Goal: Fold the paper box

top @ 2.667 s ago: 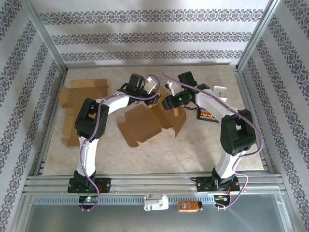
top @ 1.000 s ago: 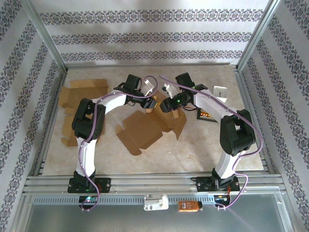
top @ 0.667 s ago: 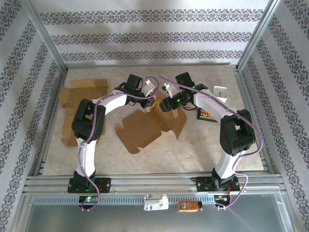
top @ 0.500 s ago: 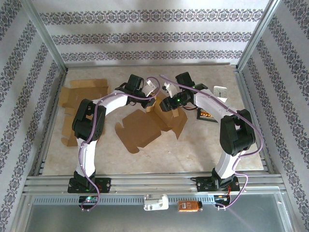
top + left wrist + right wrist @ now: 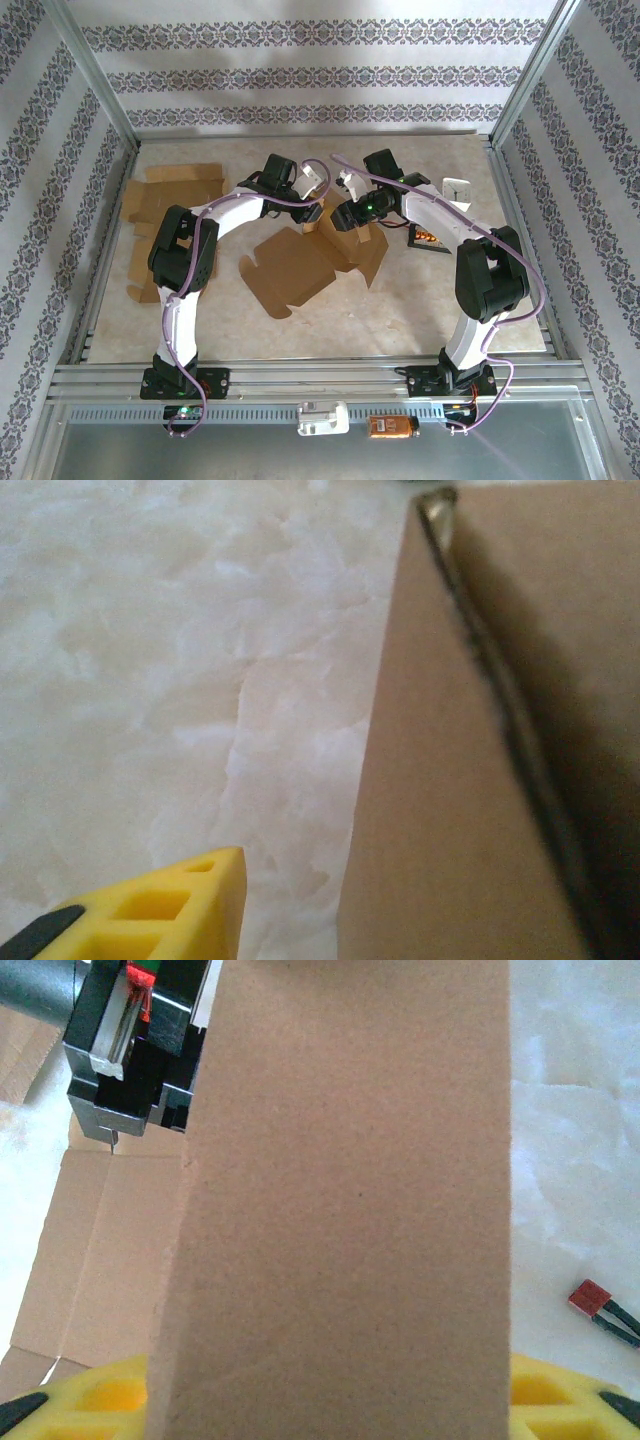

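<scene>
Plain brown cardboard paper box [image 5: 296, 268] lies on a cream, marbled tabletop [image 5: 420, 300]. The arms [image 5: 240, 208] are white with black joints. The walls [image 5: 300, 75] are white with dark floral bands.

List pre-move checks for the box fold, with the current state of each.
1. Box lies on the table between both arms: ok.
2. Flap stands between the right gripper's fingers: ok.
3. Right gripper actually pinches the flap: cannot tell.
4. Left gripper touches the box: not ok for the one finger in the left wrist view, since bare table shows between it and the panel; the other finger, cannot tell.
5. Spare cardboard stack sits apart from both grippers: ok.
6. Dark item lies apart from the box: ok.
</scene>
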